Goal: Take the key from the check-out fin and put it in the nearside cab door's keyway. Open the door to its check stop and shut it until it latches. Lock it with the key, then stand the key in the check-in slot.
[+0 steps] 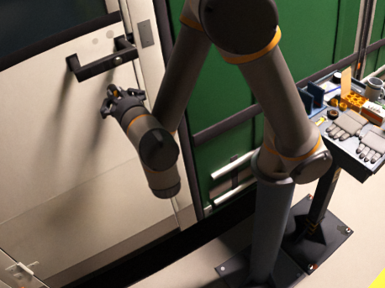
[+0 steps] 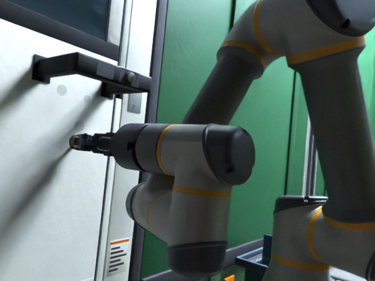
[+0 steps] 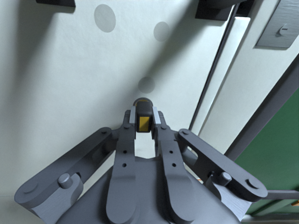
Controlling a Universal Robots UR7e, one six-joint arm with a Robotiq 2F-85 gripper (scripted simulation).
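I hold the key [image 3: 143,117], a dark head with a yellow panel, in my closed gripper [image 3: 143,113], with its far end set against the pale cab door [image 1: 63,148] below the handle. The dark bar handle [image 1: 103,60] sits above my gripper [image 1: 112,98] near the door's latch edge. From the second side camera the key [image 2: 73,141] sticks out level from my fingertips [image 2: 81,142] into the door face. The keyway itself is hidden behind the key's head.
The door's latch edge and grey frame post [image 2: 151,99] run just right of my wrist, with a small grey plate [image 3: 277,31] on the jamb. A tray table [image 1: 357,123] with gloves, a mug and small parts stands on the right beside the arm's base.
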